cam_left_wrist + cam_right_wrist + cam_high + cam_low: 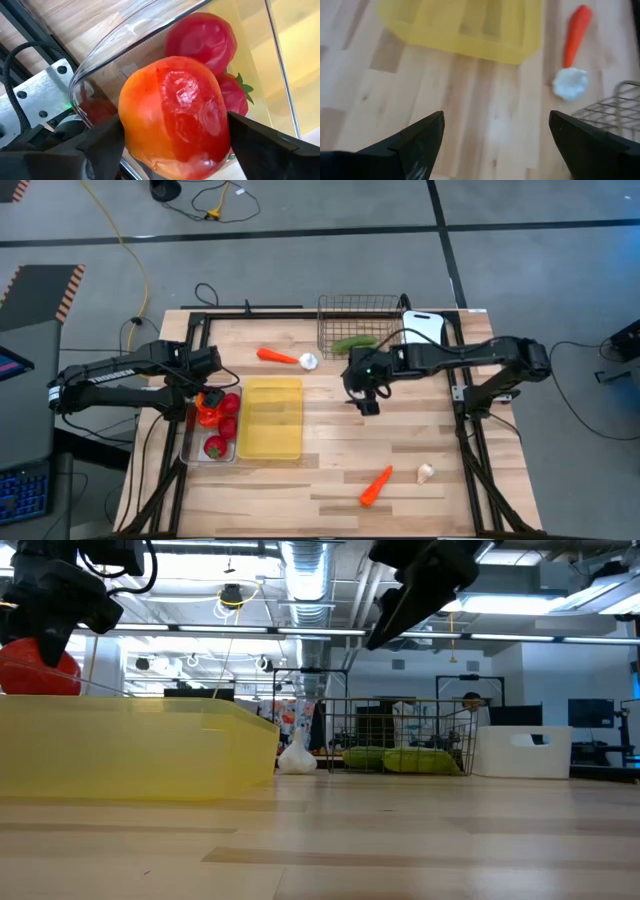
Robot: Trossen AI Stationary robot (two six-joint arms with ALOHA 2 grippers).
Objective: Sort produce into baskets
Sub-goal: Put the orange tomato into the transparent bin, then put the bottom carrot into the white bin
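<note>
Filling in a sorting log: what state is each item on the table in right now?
Left end effector: opening to release pepper, over clear bin.
Right end effector: open, empty, above bare table.
Clear bin: holds tomatoes.
Yellow tray: empty.
Wire basket: holds cucumbers.
Two carrots and two white pieces: loose on table.

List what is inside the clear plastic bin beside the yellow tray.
The clear plastic bin holds red tomatoes. The left tool is releasing an orange-red pepper over them. The pepper and arm cover part of the bin, so anything beneath cannot be seen.
</note>
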